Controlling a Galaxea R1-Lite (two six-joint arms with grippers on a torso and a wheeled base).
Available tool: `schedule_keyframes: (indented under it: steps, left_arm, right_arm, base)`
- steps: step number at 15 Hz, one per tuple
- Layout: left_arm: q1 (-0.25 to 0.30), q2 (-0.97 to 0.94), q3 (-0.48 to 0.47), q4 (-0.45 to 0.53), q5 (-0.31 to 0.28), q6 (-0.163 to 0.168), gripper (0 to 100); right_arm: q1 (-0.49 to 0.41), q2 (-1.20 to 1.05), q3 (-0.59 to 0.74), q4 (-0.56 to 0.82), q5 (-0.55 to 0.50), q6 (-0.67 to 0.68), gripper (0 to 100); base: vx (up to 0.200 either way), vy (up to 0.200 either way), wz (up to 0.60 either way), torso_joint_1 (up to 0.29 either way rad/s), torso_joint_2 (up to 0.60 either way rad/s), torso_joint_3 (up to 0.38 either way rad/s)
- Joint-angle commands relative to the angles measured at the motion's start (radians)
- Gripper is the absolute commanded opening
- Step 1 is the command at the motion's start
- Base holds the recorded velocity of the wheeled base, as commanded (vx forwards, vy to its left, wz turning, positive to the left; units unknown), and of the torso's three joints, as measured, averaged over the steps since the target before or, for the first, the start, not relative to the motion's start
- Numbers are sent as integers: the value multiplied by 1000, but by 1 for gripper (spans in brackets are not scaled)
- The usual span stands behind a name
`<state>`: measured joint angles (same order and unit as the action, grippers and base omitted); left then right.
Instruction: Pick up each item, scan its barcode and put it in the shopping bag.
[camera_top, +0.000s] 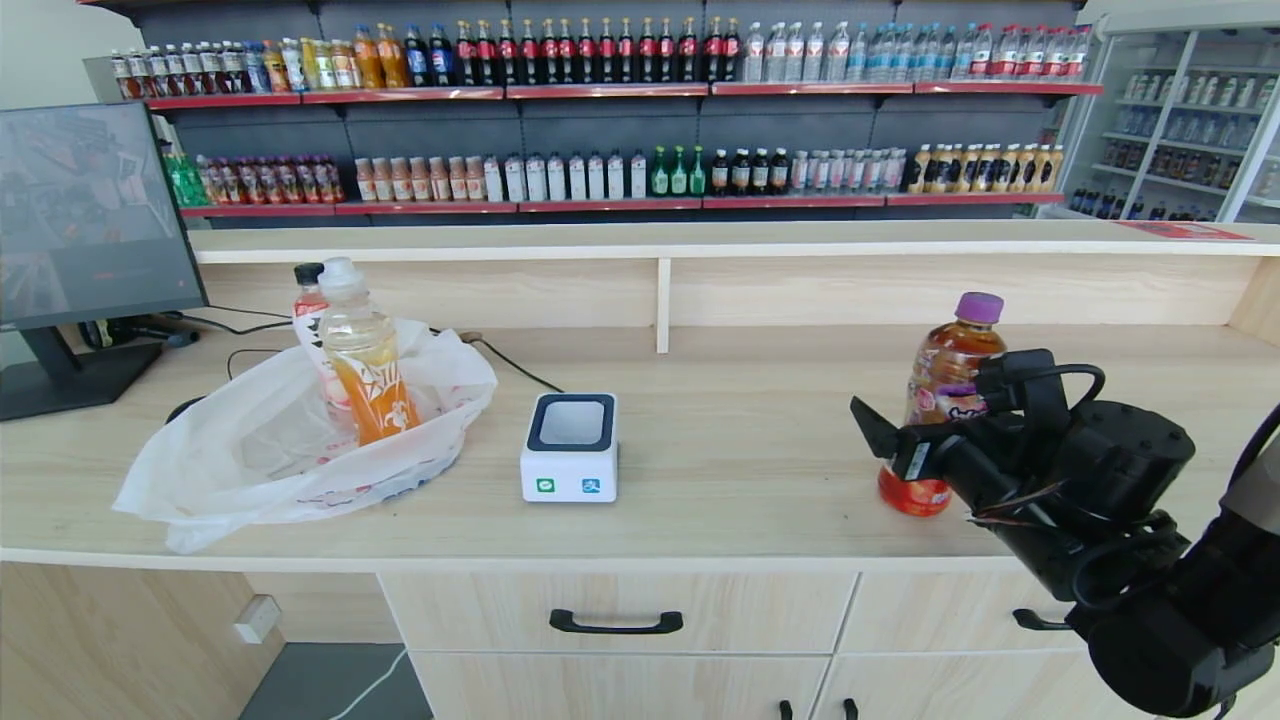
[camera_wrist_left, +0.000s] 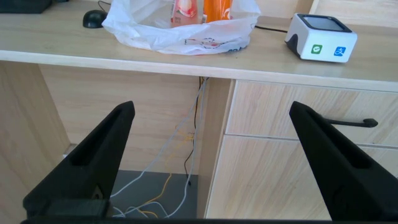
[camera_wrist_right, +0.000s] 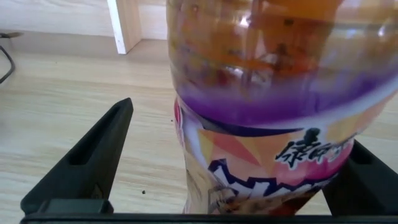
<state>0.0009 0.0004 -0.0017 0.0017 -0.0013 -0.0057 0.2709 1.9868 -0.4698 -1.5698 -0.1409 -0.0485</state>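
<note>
Right arm's the one to watch! The right gripper is at the tea bottle, which stands upright on the counter over on the robot's right, purple cap on top, long axis straight up and down. The jaws are spread wide and level, one either side of the bottle's lower body at label height. In the right wrist view there's clear counter between one finger and the label, so nothing is gripped. Whether the other finger touches the bottle, I can't tell.

So the bottle sits right in the mouth of the gripper, dead ahead of it. A straight squeeze across its width looks like all the pick needs.

The left gripper is out of this one. It's wide open too, holding nothing, hanging a little above counter height and facing the cupboard fronts.

Across the counter, the scanner sits in the middle, between the bottle and the shopping bag. Two bottles stand in that bag already.
</note>
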Motion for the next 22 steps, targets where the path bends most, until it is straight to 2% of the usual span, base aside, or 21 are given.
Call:
schedule_keyframes:
  steps: [1, 12, 13, 22]
  left_arm:
    - [-1, 0, 0, 0, 0, 0, 100]
    - [1, 0, 0, 0, 0, -2, 100]
    - [-1, 0, 0, 0, 1, -2, 100]
    - [1, 0, 2, -2, 1, -2, 100]
  right_arm:
    - [-1, 4, -6, -1, 0, -1, 100]
    - [-12, -5, -20, -1, -2, -1, 100]
    - [-10, -3, -18, -1, -2, -1, 0]
    - [-10, -20, -10, -1, -2, -1, 0]
  base:
    - [0, 0, 0, 0, 0, 0]
    - [0, 0, 0, 0, 0, 0]
    - [0, 0, 0, 0, 0, 0]
    - [0, 0, 0, 0, 0, 0]
